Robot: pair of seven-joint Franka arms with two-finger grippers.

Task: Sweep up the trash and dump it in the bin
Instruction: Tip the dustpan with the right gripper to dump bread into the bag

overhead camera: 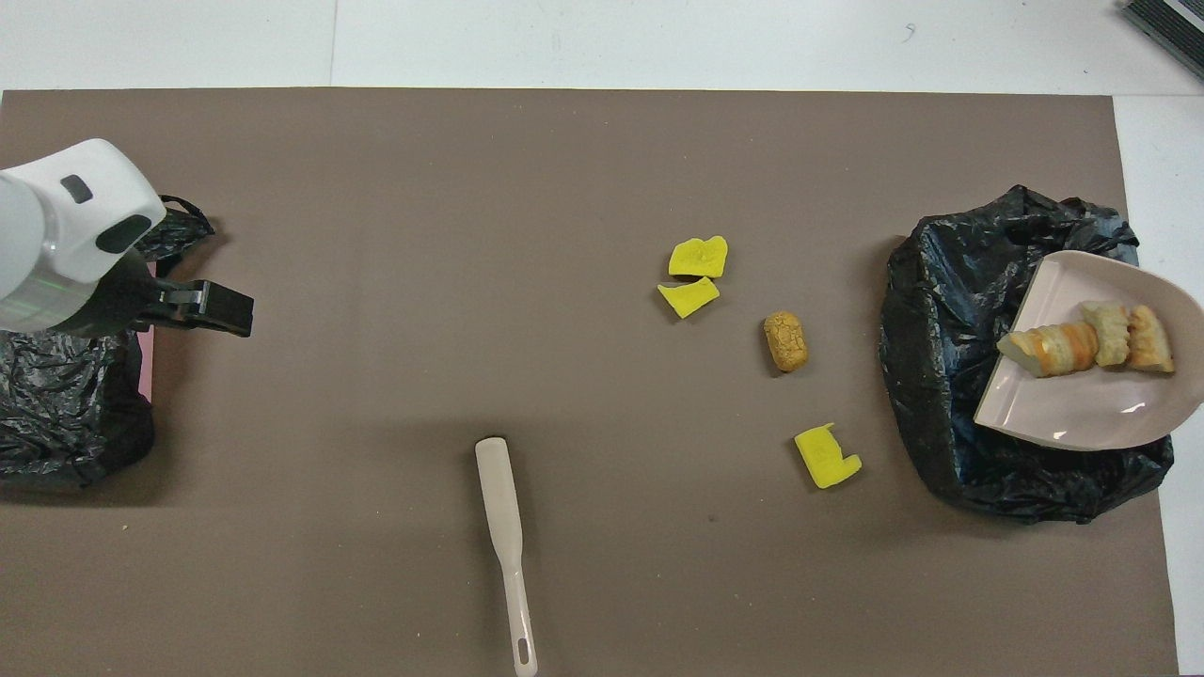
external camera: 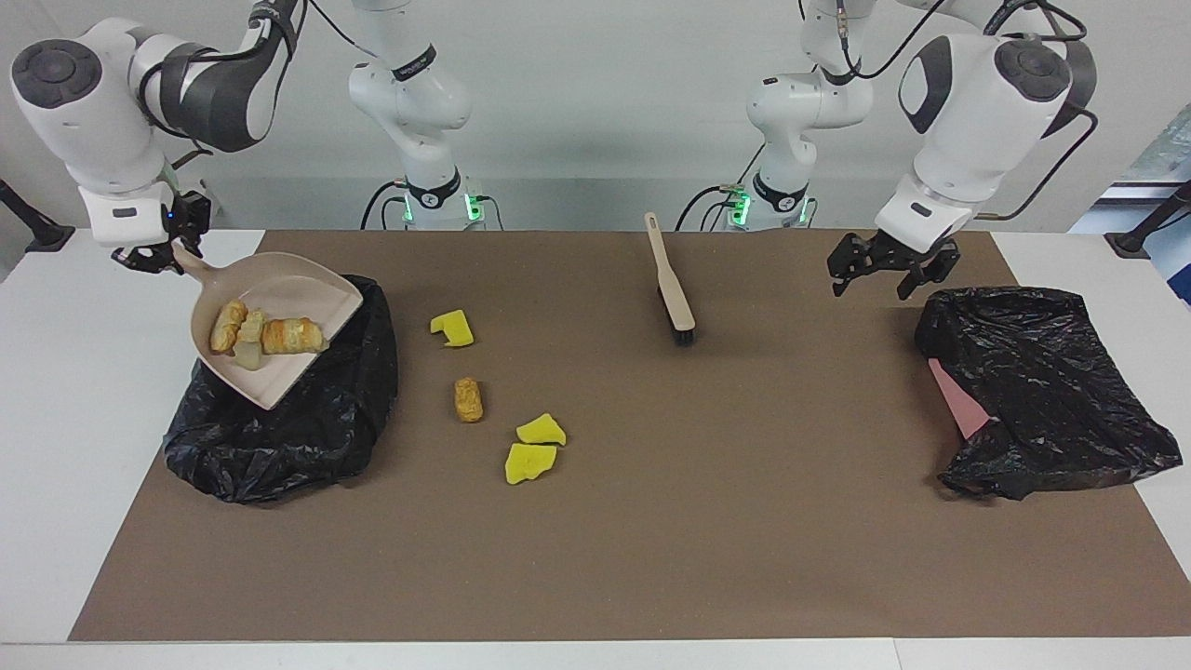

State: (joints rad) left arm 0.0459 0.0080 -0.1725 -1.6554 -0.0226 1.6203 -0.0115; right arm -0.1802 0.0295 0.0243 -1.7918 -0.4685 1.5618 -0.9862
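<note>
My right gripper (external camera: 154, 253) is shut on the handle of the beige dustpan (external camera: 279, 288) (overhead camera: 1091, 414). It holds the pan tilted over the black-bag bin (external camera: 279, 437) (overhead camera: 941, 376) at the right arm's end. Three bread-like lumps (external camera: 260, 335) (overhead camera: 1082, 343) lie in the pan. On the mat lie a yellow chunk (external camera: 451, 328) (overhead camera: 826, 456), a brown nugget (external camera: 469, 398) (overhead camera: 785, 340) and two more yellow chunks (external camera: 535, 447) (overhead camera: 694, 277). My left gripper (external camera: 884, 272) (overhead camera: 212, 310) hangs open and empty beside the other black bag.
The beige brush (external camera: 672, 288) (overhead camera: 503, 527) lies on the brown mat near the robots, between the two arms. A second black bag (external camera: 1033, 391) (overhead camera: 56, 414) with something pink showing sits at the left arm's end.
</note>
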